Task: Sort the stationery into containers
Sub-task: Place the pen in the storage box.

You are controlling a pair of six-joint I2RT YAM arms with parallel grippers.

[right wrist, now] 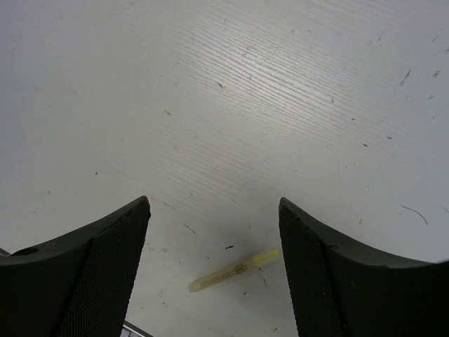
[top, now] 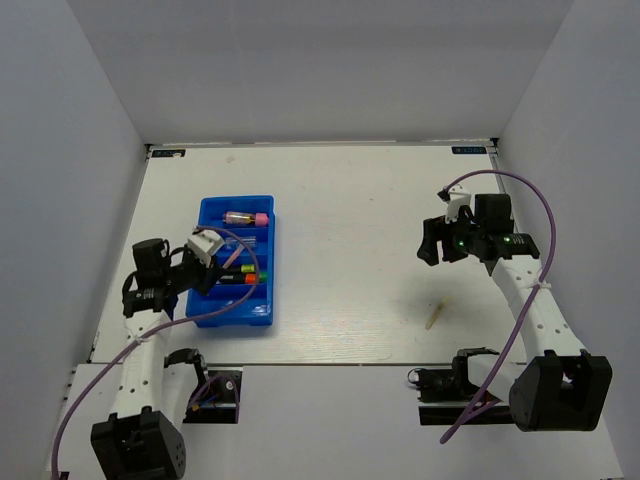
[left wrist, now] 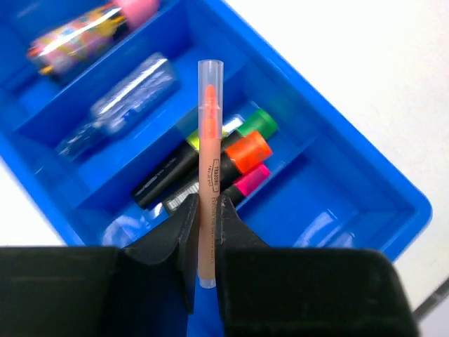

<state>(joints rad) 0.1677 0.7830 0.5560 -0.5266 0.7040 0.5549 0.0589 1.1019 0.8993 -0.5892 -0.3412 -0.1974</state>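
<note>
A: What is gripped by the left gripper [left wrist: 207, 226]?
B: A thin orange pen [left wrist: 210, 161] is pinched between its narrowly set jaws. It is held over the tray [left wrist: 365, 175] and points toward the tray's far end.

A: What is seen inside the tray?
B: 4 highlighters [left wrist: 231, 158] with green, orange, pink and yellow ends are laid together in 1 compartment. A clear bottle [left wrist: 119, 105] is lodged in the next compartment, and a pink tube [left wrist: 91, 31] in the one beyond, at the far end.

A: And the right gripper [right wrist: 212, 210]?
B: It is held well to the right of the tray, above the table [top: 350, 200]. Its jaws are spread wide and nothing is gripped.

A: Is anything found outside the tray?
B: 1 beige stick [top: 432, 316] is seen flat on the table, well to the tray's right, untouched.
</note>
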